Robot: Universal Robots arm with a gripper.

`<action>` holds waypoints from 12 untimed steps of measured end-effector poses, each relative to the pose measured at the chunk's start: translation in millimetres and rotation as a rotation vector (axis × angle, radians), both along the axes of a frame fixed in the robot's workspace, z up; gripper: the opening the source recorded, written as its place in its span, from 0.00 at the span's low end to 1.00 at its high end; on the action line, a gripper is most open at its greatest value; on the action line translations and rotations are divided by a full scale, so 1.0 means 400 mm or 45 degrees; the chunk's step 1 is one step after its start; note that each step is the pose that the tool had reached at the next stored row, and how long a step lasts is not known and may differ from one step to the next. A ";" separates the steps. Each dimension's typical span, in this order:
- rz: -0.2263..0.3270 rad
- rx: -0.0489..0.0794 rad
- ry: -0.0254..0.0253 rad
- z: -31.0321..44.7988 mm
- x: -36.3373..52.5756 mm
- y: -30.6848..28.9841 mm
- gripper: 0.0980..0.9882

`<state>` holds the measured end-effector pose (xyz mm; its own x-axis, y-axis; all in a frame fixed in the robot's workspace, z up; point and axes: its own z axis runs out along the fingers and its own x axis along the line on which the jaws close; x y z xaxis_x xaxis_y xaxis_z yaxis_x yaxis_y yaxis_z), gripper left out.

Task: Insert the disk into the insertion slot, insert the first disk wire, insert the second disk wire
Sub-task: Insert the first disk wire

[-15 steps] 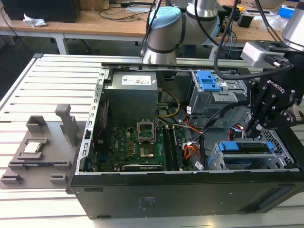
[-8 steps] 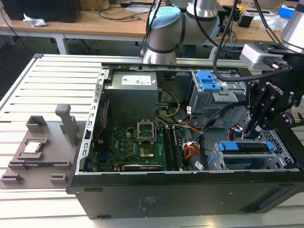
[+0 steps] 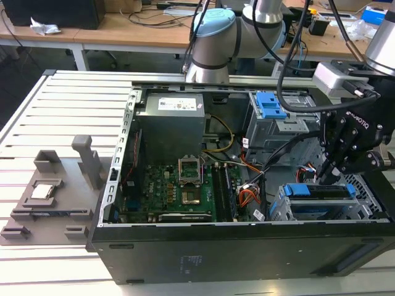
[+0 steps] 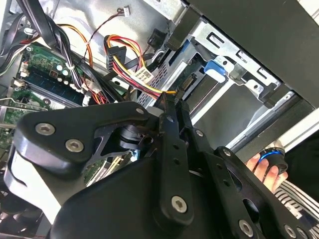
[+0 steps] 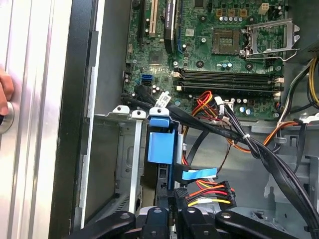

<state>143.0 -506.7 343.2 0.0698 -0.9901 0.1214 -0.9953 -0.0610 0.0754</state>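
The disk (image 3: 321,191) in its blue frame sits in the drive cage (image 3: 279,208) inside the computer case (image 3: 247,253), on the exterior view's right. The gripper (image 4: 172,102) hangs just above it, jaws narrow, pinching a black plug (image 5: 180,193) with red and yellow wires (image 5: 209,191)
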 end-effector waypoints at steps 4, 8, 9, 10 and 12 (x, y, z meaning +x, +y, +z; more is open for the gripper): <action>-0.005 0.059 0.0000 0.000 0.000 -0.008 0.07; -0.006 0.104 0.0001 0.000 0.005 -0.030 0.07; -0.006 0.111 0.0002 0.000 0.006 -0.033 0.07; -0.007 0.116 0.0002 0.000 0.007 -0.037 0.07; -0.008 0.126 0.0005 0.000 0.009 -0.046 0.07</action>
